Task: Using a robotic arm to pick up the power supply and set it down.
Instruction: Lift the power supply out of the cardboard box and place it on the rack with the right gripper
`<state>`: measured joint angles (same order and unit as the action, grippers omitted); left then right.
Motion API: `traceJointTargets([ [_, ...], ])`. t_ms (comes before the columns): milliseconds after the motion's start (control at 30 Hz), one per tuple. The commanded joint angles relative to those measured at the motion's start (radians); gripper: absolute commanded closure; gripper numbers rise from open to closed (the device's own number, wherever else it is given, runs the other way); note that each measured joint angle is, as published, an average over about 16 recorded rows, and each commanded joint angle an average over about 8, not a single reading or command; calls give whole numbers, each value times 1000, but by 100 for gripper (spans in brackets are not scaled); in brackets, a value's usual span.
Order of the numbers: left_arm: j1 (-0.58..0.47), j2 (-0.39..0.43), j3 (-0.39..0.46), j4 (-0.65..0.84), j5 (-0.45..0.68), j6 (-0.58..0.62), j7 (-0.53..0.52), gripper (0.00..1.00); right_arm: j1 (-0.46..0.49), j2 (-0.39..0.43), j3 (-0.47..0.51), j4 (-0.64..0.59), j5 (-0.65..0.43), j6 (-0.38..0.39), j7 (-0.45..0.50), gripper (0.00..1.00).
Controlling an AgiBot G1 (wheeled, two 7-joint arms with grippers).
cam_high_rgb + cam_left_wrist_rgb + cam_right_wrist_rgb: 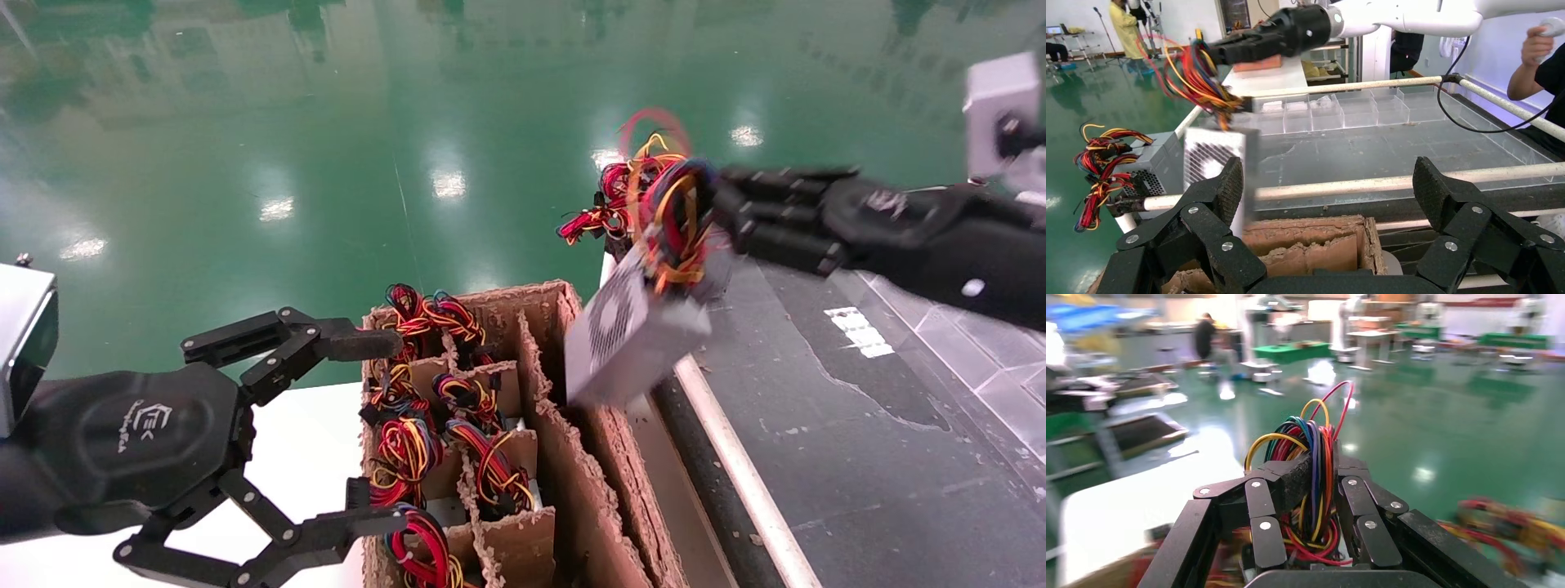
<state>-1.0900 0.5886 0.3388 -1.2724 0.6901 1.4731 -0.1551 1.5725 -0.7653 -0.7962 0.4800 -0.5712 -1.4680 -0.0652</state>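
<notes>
The power supply [629, 343], a grey metal box with a round fan grille, hangs tilted in the air over the right edge of the cardboard box [572, 457]. My right gripper [719, 216] is shut on its looped bundle of red, yellow, orange and blue wires [674, 216]. In the right wrist view the wires [1312, 447] run between the closed fingers of the right gripper [1315, 471]. The left wrist view shows the grey box [1214, 162] dangling below the right gripper [1229, 52]. My left gripper [380, 433] stays open at the lower left, beside the cardboard box, holding nothing.
The cardboard box has dividers, with several wire bundles [409, 449] poking out of its cells. A dark work surface [817, 408] with a pale rail lies to the right. Another grey unit [1153, 168] with red-yellow wires rests at its far end. Clear bins [1340, 113] line the right side.
</notes>
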Motion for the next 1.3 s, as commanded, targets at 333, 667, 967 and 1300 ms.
traceJointTargets([
  [333, 0, 0, 0, 0, 0, 0, 0, 0, 110, -15, -10, -254, -59, 39, -86, 100],
  [667, 0, 0, 0, 0, 0, 0, 0, 0, 128, -22, -21, -399, -84, 66, -139, 100],
  [967, 0, 0, 0, 0, -1, 0, 0, 0, 121, -23, -24, -431, -90, 77, -142, 100],
  [1300, 0, 0, 0, 1, -1, 0, 0, 0, 107, -28, -21, -425, -86, 75, -145, 100],
])
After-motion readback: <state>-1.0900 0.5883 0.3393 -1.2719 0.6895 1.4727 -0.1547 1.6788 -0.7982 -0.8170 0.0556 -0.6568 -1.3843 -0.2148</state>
